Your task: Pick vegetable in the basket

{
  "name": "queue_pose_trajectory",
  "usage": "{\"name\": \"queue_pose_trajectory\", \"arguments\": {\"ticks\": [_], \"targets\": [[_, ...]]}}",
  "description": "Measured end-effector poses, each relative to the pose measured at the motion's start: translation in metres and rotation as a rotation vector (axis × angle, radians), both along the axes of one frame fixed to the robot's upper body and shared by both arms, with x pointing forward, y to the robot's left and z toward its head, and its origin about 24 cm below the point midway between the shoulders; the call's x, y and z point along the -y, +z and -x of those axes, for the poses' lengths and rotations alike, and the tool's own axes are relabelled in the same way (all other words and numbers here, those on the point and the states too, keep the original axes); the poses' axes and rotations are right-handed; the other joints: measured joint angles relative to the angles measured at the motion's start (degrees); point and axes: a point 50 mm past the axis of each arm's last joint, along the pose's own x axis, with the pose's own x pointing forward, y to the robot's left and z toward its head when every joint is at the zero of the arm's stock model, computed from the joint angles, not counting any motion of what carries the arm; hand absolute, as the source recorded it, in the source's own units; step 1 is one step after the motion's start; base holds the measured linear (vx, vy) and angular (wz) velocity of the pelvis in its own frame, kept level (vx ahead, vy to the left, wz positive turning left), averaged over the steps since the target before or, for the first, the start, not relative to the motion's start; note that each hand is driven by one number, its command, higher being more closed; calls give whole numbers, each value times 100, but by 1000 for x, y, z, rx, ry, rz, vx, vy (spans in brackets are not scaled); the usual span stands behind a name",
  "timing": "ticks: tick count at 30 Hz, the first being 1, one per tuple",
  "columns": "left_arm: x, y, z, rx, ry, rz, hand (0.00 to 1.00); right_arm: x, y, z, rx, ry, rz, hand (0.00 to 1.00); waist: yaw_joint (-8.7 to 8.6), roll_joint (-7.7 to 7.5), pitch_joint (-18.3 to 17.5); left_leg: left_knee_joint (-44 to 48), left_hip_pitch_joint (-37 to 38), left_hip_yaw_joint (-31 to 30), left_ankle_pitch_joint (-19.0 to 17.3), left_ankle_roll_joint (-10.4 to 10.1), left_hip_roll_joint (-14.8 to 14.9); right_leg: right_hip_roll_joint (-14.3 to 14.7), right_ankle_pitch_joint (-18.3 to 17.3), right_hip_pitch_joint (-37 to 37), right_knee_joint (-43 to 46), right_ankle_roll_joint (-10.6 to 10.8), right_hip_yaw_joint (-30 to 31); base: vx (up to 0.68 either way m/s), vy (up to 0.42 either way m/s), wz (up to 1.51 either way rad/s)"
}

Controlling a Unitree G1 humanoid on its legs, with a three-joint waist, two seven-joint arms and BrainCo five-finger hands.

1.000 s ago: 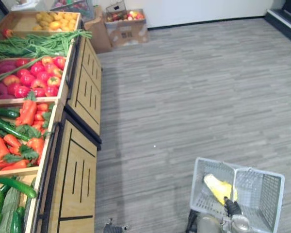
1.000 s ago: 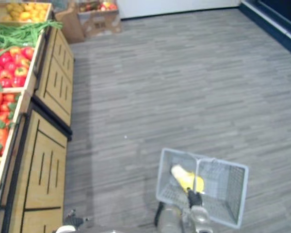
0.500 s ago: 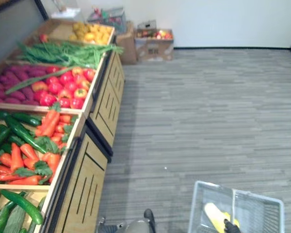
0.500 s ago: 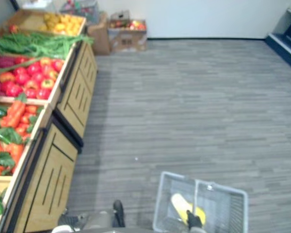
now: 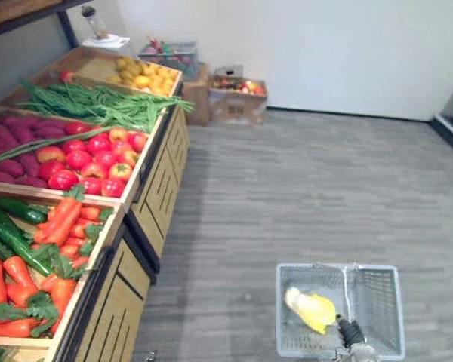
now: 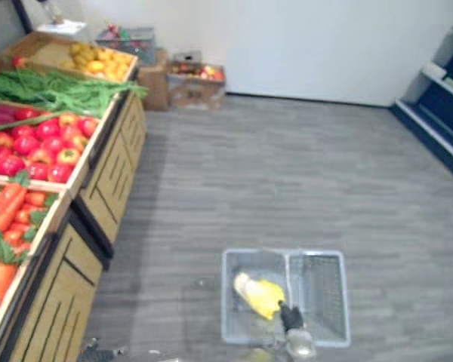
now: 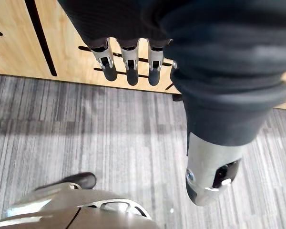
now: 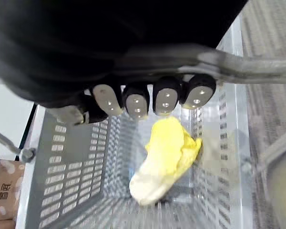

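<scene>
Right hand (image 8: 152, 100) has its fingers curled right round the handle (image 8: 250, 67) of the grey basket (image 5: 374, 302), carried over the grey floor (image 5: 287, 188). The yellow vegetable (image 5: 311, 309) lies inside, in the basket's left half, just beside that handle. Left hand (image 7: 132, 67) hangs by the wooden produce stand (image 5: 162, 173), fingers straight, holding nothing.
</scene>
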Motion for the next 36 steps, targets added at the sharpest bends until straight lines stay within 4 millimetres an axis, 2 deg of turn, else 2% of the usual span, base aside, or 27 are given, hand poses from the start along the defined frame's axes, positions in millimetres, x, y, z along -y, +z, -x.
{"name": "queue_pose_trajectory", "arguments": {"ticks": [2,3,4,5,6,7,8,9,10,12,13,15,17,18,20,22,23,25,26,27,28,29,30,31,32,34,36], "targets": [[3,-1,0,-1,2,9,0,1,0,0,-5,0,1,100,-51,118,85,-72,215,-151,-23,-25,131,190,-342,-245,-404,-111,-305,258,-96,43],[5,-1,-2,1,3,17,0,1,0,-1,3,-3,2,100,-80,189,136,-118,308,-211,-23,-29,210,342,-370,-340,-824,-158,-323,332,-207,62],[7,-2,-1,-1,10,27,0,1,0,0,0,-17,-6,100,-165,254,187,-117,391,-347,-31,-44,331,598,-332,-388,-1809,-117,-210,270,-216,59],[7,-2,0,-3,16,30,0,0,-1,2,-2,-31,-12,100,-180,254,187,-111,413,-396,-46,-69,363,676,-279,-391,-2273,-77,-116,337,-318,67],[6,-2,-1,1,27,33,0,-1,-2,4,-7,-48,-20,100,-191,252,188,-98,454,-498,-122,-205,419,788,-165,-378,-3000,0,85,321,-332,52],[3,-2,0,7,48,30,0,-4,-4,8,-14,-78,-37,100,-183,151,186,-79,525,-620,-298,-487,443,802,304,-303,-3925,23,349,337,-368,49],[-1,-1,1,10,60,20,0,-7,-5,11,-19,-87,-49,100,-171,14,187,-45,542,-656,-377,-611,396,733,570,-264,-4329,64,482,333,-411,37],[3,-3,3,-2,87,34,0,-5,-5,12,-24,-104,-48,100,-119,80,221,24,623,-770,-539,-818,575,893,810,-147,-4241,155,308,312,-381,33],[7,-4,6,-2,102,46,0,0,-4,12,-19,-118,-40,100,-122,265,201,109,612,-760,-545,-854,803,1047,561,-124,-4092,75,148,297,-352,30],[15,-5,4,10,107,63,0,7,-3,11,-15,-131,-25,100,-114,397,242,26,688,-793,-569,-902,1018,1125,87,-258,-3483,50,36,254,-266,30],[13,-5,5,8,111,62,0,9,-2,11,-10,-138,-23,100,-106,379,226,-80,729,-890,-532,-949,1044,1082,-285,-392,-3045,3,-2,230,-240,31],[13,-5,7,2,123,63,0,11,-2,11,-4,-136,-22,100,-122,345,204,-104,740,-1111,-497,-959,1041,996,-736,-520,-2540,17,-54,232,-210,37],[12,-6,11,-3,146,63,0,13,-3,13,-16,-135,-22,100,-111,354,123,20,621,-1290,-387,-823,1069,973,-908,-473,-2500,8,-202,252,-171,41],[12,-6,13,-7,150,62,0,12,-4,15,-30,-128,-29,100,-122,363,66,314,361,-1492,-289,-749,1107,1000,-921,-365,-2677,-13,-340,238,-138,46],[12,-6,14,-8,163,63,0,10,-7,19,-54,-126,-35,100,-146,379,27,979,-111,-1781,-105,-800,1161,1059,-860,-111,-3015,-41,-592,289,-137,62],[12,-6,14,-9,175,67,0,11,-9,24,-82,-135,-39,100,-185,397,21,1641,-528,-1826,216,-1040,1213,1023,-794,266,-3296,-74,-922,326,-77,87],[9,-6,14,0,202,71,0,13,-11,30,-110,-149,-41,100,-186,269,94,2127,-803,-1627,569,-1206,1233,948,-785,656,-3615,-63,-1191,347,-55,114],[5,-4,10,20,223,65,0,16,-14,40,-149,-167,-35,100,-175,221,126,2979,-1305,-803,314,-1115,1395,867,-730,1269,-4100,-41,-1655,282,-47,120],[5,-4,9,28,221,65,0,19,-14,45,-167,-178,-29,100,-180,200,139,3319,-1584,-314,37,-943,1404,817,-724,1535,-4250,-31,-1850,277,24,144],[5,-2,3,48,210,59,0,22,-15,53,-189,-205,-23,100,-179,182,148,3470,-2031,595,-218,-556,1296,714,-686,1860,-4325,38,-2247,271,51,150],[5,-1,-2,61,207,54,0,23,-16,56,-199,-212,-18,100,-182,190,146,3275,-2161,971,-178,-386,1191,681,-663,1973,-4312,79,-2433,402,155,164],[8,-1,-1,55,198,49,0,24,-16,61,-209,-223,-13,100,-166,254,155,2462,-2230,1757,248,32,936,710,-617,2189,-4266,161,-2731,241,123,114],[11,-2,-1,52,185,53,0,26,-16,63,-209,-233,-11,100,-167,340,153,1979,-2206,2104,595,263,826,784,-604,2245,-4217,185,-2833,401,261,137],[12,-3,3,30,173,53,0,24,-17,68,-217,-263,-21,100,-187,395,94,1402,-2018,2616,388,918,666,821,-637,2318,-4028,237,-2906,288,197,120],[8,-2,-3,37,166,47,0,19,-17,63,-203,-261,-37,100,-212,322,123,1029,-1969,2518,374,936,445,768,-768,2251,-3909,280,-2913,388,271,114],[6,-1,-8,46,162,40,0,10,-15,39,-151,-239,-59,100,-181,221,263,422,-1843,2301,549,949,80,830,-769,2192,-4399,263,-2916,228,128,81],[9,-2,-6,37,158,46,0,10,-12,29,-122,-223,-56,100,-152,242,328,274,-1600,2185,557,936,-69,797,-736,2287,-4733,250,-2876,126,-4,50]]}}
